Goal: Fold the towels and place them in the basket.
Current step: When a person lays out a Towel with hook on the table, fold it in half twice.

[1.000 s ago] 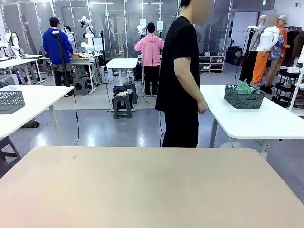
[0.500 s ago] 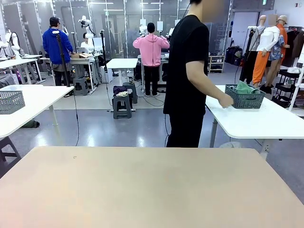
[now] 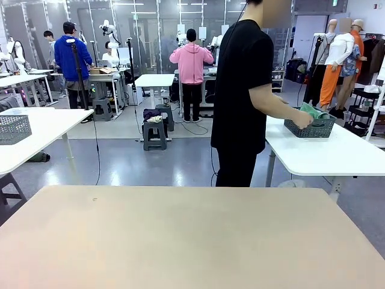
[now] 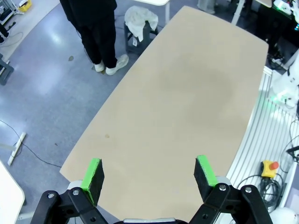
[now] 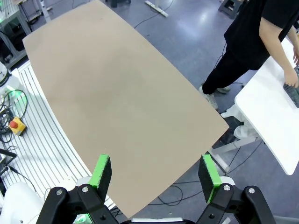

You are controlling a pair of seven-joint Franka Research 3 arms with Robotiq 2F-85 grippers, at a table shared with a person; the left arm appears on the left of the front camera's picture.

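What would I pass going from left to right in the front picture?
Grey basket, person in blue jacket, stool with clothes, person in pink hoodie, person in black shirt, dark basket with green cloth.

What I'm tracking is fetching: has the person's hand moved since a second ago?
Yes: the hand went right, from the white table edge to the basket.

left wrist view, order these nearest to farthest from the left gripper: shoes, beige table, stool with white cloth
1. beige table, just below the left gripper
2. person's shoes, on the floor past its edge
3. stool with white cloth, by the far corner
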